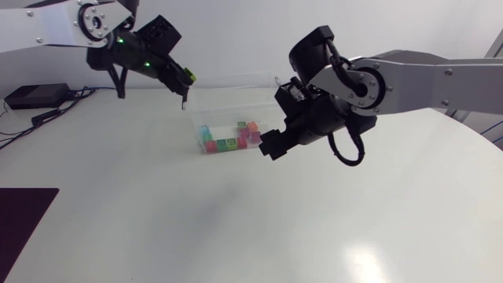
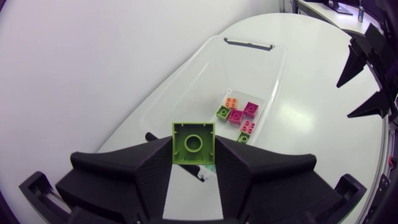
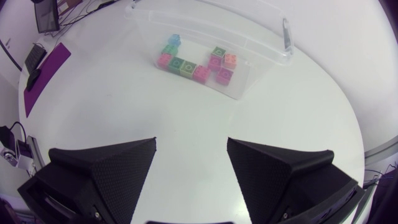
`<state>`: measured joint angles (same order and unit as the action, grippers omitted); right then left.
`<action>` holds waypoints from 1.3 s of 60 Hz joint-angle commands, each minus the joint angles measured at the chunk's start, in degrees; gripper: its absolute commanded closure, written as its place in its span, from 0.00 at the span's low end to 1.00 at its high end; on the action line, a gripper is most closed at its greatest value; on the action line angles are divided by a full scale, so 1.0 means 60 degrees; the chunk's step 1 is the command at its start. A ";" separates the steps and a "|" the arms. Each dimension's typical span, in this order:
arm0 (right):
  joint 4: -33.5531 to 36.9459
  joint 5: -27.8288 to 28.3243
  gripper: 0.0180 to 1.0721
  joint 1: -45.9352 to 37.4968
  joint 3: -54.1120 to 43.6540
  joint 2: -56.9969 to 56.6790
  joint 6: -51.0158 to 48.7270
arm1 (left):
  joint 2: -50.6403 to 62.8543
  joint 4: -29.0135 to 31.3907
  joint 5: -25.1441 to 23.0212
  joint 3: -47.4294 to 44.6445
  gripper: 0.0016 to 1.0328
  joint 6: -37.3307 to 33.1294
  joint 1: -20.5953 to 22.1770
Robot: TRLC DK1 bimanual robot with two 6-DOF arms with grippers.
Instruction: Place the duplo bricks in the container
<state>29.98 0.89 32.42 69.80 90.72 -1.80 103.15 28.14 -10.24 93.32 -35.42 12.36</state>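
Observation:
My left gripper [image 1: 185, 85] hangs above the far left end of the clear plastic container [image 1: 206, 106], shut on a lime green duplo brick [image 2: 193, 143]; the brick [image 1: 189, 77] shows at the fingertips in the head view. Several bricks [image 1: 229, 140], pink, green, orange and teal, lie at the container's near end [image 2: 239, 115]. My right gripper [image 1: 271, 146] stands open and empty above the table just right of the container's near corner. Its wrist view looks down between its fingers [image 3: 191, 146] at the container [image 3: 205, 15] and the bricks [image 3: 199, 62].
A black box [image 1: 31, 96] with cables sits at the table's far left. A dark purple mat [image 1: 23, 220] lies at the near left edge. My right gripper [image 2: 345, 99] also shows beside the container in the left wrist view.

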 commanded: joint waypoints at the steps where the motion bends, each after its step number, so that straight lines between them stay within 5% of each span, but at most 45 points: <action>1: 0.0043 0.0043 0.21 -0.0101 -0.0354 -0.0237 -0.0198 | 0.0942 0.0144 -0.0066 0.0765 0.76 0.0498 0.0108; 20: -0.0060 0.0043 0.20 -0.0336 -0.0647 -0.0413 -0.0241 | 0.2700 0.0085 -0.0066 0.1966 0.71 0.0688 0.0328; 30: -0.0148 0.0014 0.18 -0.0438 -0.0647 -0.0471 -0.0241 | 0.2759 0.0071 -0.0066 0.2142 0.23 0.0732 0.0386; 36: -0.0279 -0.0030 0.17 -0.0599 -0.0735 -0.0647 -0.0241 | 0.2466 0.0071 -0.0066 0.2098 0.05 0.0893 0.0386; 67: -0.1393 -0.1217 0.10 -0.1727 -0.1965 -0.2551 -0.0212 | -0.0522 -0.0003 0.0330 -0.0685 0.04 0.1318 -0.0522; 78: -0.1700 -0.1656 0.07 -0.2196 -0.2669 -0.3518 -0.0212 | -0.2178 -0.1277 0.0432 -0.2662 0.04 0.1699 -0.1079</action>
<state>20.78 -7.92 20.58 56.55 72.23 -3.07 94.78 22.76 -8.38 82.17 -27.24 7.03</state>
